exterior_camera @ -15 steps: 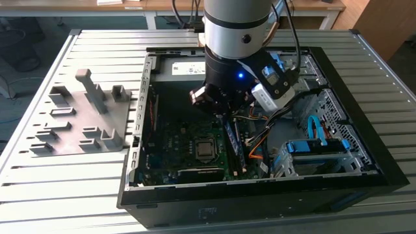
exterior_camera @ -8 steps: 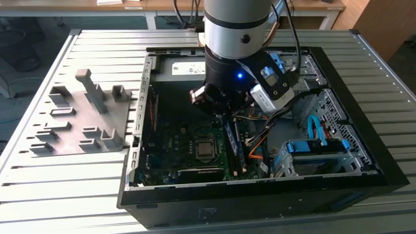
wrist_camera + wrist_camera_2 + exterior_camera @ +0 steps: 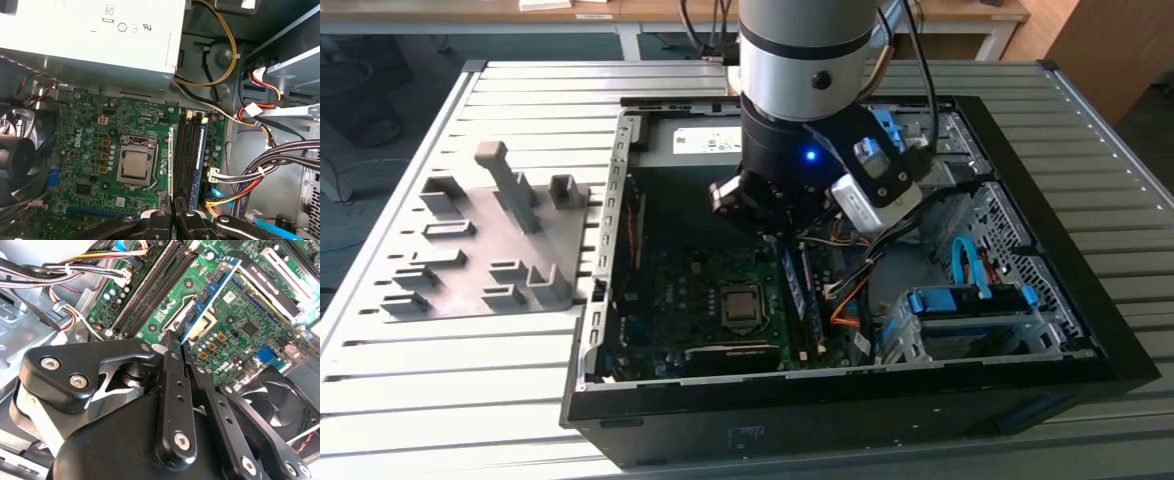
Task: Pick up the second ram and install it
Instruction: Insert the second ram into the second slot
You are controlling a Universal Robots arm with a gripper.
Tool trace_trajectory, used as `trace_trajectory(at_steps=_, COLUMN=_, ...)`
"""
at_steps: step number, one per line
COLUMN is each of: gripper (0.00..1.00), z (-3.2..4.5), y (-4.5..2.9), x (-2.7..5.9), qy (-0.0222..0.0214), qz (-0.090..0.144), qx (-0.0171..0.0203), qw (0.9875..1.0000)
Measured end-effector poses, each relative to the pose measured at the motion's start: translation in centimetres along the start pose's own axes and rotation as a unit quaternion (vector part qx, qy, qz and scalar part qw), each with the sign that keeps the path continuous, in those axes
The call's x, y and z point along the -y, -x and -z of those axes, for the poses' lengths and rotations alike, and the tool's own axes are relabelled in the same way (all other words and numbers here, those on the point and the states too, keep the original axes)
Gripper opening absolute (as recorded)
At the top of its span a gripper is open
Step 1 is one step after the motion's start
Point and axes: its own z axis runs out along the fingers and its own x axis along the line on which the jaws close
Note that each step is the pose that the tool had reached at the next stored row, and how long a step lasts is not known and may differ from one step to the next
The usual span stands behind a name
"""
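My gripper (image 3: 176, 342) is shut on the second ram (image 3: 210, 290), a thin blue-edged stick with black chips that reaches out from between the fingertips. In the first wrist view the stick (image 3: 171, 160) shows edge-on, running parallel to the black memory slots (image 3: 186, 150), between them and the CPU socket (image 3: 134, 165). It hangs over the green motherboard (image 3: 90, 135). Another blue stick (image 3: 202, 150) stands in the slot farthest from the socket. In the exterior view the gripper (image 3: 777, 232) is down inside the open computer case (image 3: 1067, 330).
A grey fixture plate with plastic blocks (image 3: 480, 240) lies on the slatted table at the exterior view's left. Cable bundles (image 3: 260, 165) run close beside the slots. The power supply (image 3: 100, 35), a black fan (image 3: 17, 155) and a blue drive cage (image 3: 974, 300) crowd the case.
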Motion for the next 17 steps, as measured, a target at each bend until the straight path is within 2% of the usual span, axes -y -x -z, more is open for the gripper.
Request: trace_trajectory(at_steps=17, gripper=0.14, z=-0.03, y=0.00, x=0.00, qy=-0.0023, qz=-0.034, qx=0.0003, qw=0.9994)
